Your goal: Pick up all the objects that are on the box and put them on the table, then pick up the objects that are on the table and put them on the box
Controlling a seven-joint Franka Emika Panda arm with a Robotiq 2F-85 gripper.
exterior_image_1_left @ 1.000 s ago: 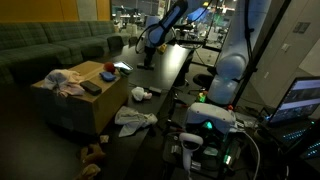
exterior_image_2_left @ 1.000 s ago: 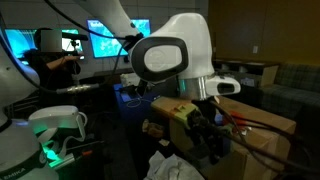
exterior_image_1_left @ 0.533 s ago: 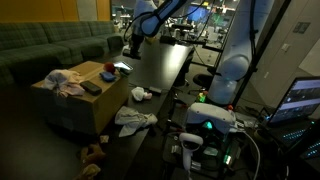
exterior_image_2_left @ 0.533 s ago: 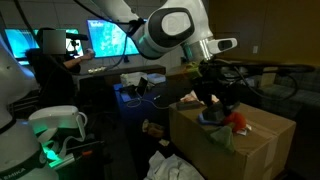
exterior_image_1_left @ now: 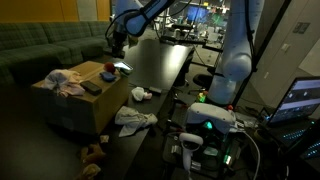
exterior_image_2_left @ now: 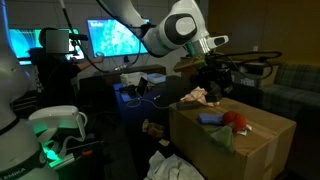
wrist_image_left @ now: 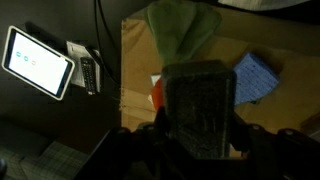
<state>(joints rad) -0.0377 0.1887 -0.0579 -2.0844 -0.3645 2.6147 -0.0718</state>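
The tan box [exterior_image_1_left: 75,100] [exterior_image_2_left: 240,150] stands on the black table [exterior_image_1_left: 160,70]. My gripper [exterior_image_1_left: 115,42] [exterior_image_2_left: 216,85] [wrist_image_left: 198,125] hangs above the box's far end, shut on a dark flat black piece [wrist_image_left: 200,100]. On the box top [wrist_image_left: 135,60] lie a pinkish-white cloth [exterior_image_1_left: 62,80] [exterior_image_2_left: 197,96], a red ball [exterior_image_1_left: 107,68] [exterior_image_2_left: 236,118] [wrist_image_left: 157,92], a blue cloth [exterior_image_2_left: 210,118] [wrist_image_left: 255,75], a green cloth [wrist_image_left: 185,30] and another black piece [exterior_image_1_left: 90,87]. The held piece hides part of the ball in the wrist view.
A white-grey cloth [exterior_image_1_left: 135,120] and a brown plush toy [exterior_image_1_left: 93,155] lie on the table by the box. A small white object [exterior_image_1_left: 141,93] sits at the table edge. A lit tablet [wrist_image_left: 38,62] and a remote [wrist_image_left: 88,72] rest on the table. The green sofa [exterior_image_1_left: 45,45] is behind.
The arm has swung from over the table across to above the box, carrying the black piece. The jaws have kept the same grip.
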